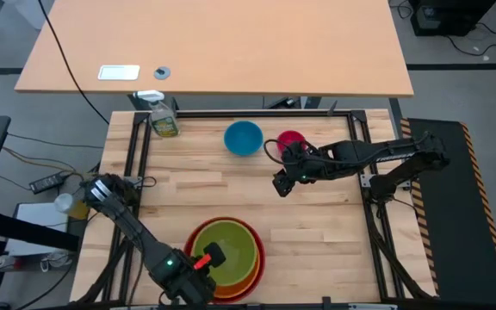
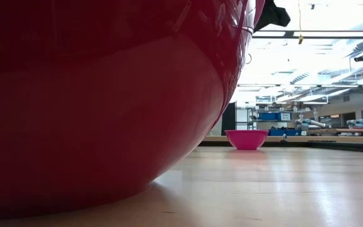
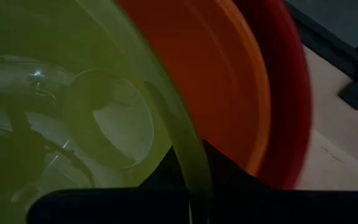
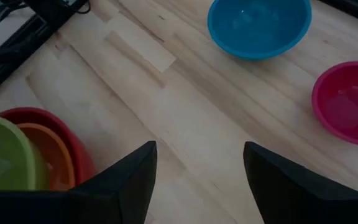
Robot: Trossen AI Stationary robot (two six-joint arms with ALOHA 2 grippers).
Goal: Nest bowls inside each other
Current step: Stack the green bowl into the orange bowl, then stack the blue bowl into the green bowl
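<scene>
A red bowl (image 1: pixel 257 258) stands near the table's front edge with an orange bowl (image 1: pixel 246 272) inside it and a lime green bowl (image 1: pixel 235 245) held over that. My left gripper (image 1: pixel 211 257) is over the green bowl's left part, shut on its rim. The blue bowl (image 1: pixel 243 138) and the pink bowl (image 1: pixel 291 140) stand apart on their bases at the far middle. My right gripper (image 1: pixel 281 185) hangs open over bare wood in front of them, nothing between its fingers (image 4: pixel 143 177). My left gripper pinches the green bowl's rim (image 3: pixel 192 180) on the side toward the table's left, one finger inside the bowl and one outside. The fingers come steeply from above. The green bowl hangs above the orange bowl (image 3: pixel 229 93), off-centre.
A green spray bottle (image 1: pixel 164 116) stands at the table's far left corner. Black frame rails (image 1: pixel 136 164) run along the table's left and right sides. In the low view the red bowl (image 2: pixel 93 113) fills the left and the pink bowl (image 2: pixel 246 139) stands far off.
</scene>
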